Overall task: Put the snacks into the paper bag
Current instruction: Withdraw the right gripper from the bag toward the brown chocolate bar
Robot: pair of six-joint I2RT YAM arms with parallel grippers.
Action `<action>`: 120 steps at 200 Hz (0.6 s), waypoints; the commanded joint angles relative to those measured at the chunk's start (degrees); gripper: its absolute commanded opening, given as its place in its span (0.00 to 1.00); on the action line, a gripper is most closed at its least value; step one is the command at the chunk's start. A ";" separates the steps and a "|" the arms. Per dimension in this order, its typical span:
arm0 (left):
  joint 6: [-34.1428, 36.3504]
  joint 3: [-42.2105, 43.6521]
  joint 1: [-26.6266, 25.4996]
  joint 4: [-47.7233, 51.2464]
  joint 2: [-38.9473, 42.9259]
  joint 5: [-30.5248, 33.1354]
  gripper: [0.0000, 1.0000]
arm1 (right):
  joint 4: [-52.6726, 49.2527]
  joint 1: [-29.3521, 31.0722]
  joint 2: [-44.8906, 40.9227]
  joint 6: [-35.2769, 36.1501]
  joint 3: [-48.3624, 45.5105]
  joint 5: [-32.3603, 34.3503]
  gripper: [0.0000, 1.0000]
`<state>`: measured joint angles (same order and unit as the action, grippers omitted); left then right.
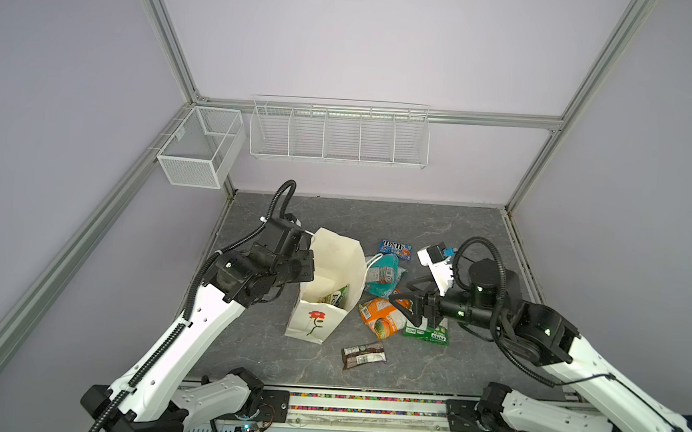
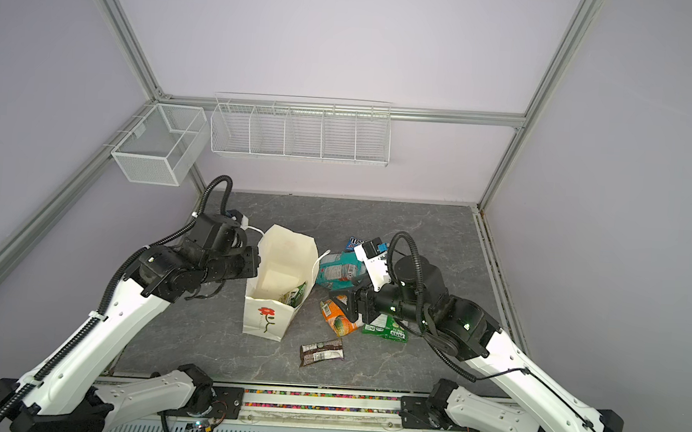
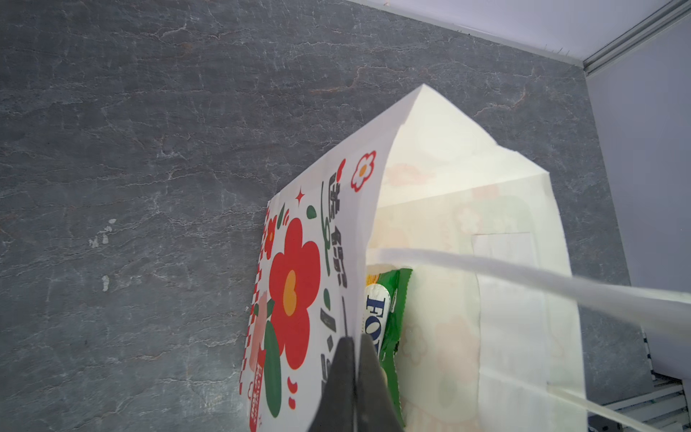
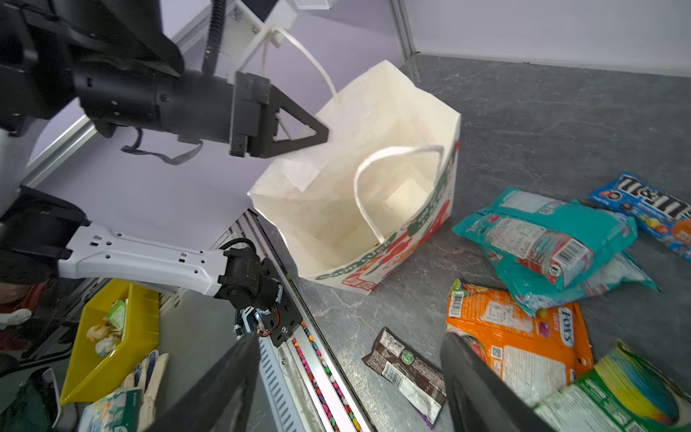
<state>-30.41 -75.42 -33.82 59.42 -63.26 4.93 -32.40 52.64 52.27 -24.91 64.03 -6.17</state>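
Note:
The white paper bag (image 1: 312, 323) stands open at mid-table, red flower on its front. My left gripper (image 3: 353, 340) is shut on the bag's side wall at the rim. The yellow-green FOX'S bag (image 3: 389, 310) lies inside. To the right of the bag on the table lie the teal bag (image 1: 384, 272), orange bag (image 1: 379, 317), green bag (image 1: 428, 333), blue M&M's pack (image 1: 394, 247) and dark-brown bar (image 1: 363, 355). My right gripper (image 1: 402, 306) hangs open and empty over the orange bag, pointing toward the paper bag.
Two white wire baskets (image 1: 201, 146) (image 1: 339, 133) hang on the back and left walls. The arms' base rail (image 1: 364, 406) runs along the table's front edge. In the right wrist view a yellow bin (image 4: 112, 336) sits off the table.

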 commanded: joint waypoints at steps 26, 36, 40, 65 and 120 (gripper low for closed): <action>-2.96 1.90 -0.19 -2.96 2.26 -1.40 0.00 | -4.24 0.28 -3.05 -4.36 -4.11 4.56 0.80; -3.15 1.96 -0.19 -3.05 2.42 -1.46 0.00 | -4.59 0.29 -3.38 -4.32 -4.76 4.77 0.80; -3.18 2.09 -0.19 -3.11 2.49 -1.43 0.00 | -4.65 0.28 -3.47 -4.21 -5.12 4.77 0.81; -3.77 1.86 -0.19 -2.76 2.88 -0.67 0.00 | -4.72 0.27 -3.25 -2.87 -6.77 2.27 0.82; -5.69 1.04 -0.19 -2.12 3.71 0.23 0.00 | -5.35 0.29 -6.36 -2.61 -9.15 3.28 0.91</action>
<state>-34.20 -73.80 -33.82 57.76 -61.25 4.21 -37.63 52.64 48.71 -27.81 56.80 -2.72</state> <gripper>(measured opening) 0.047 0.868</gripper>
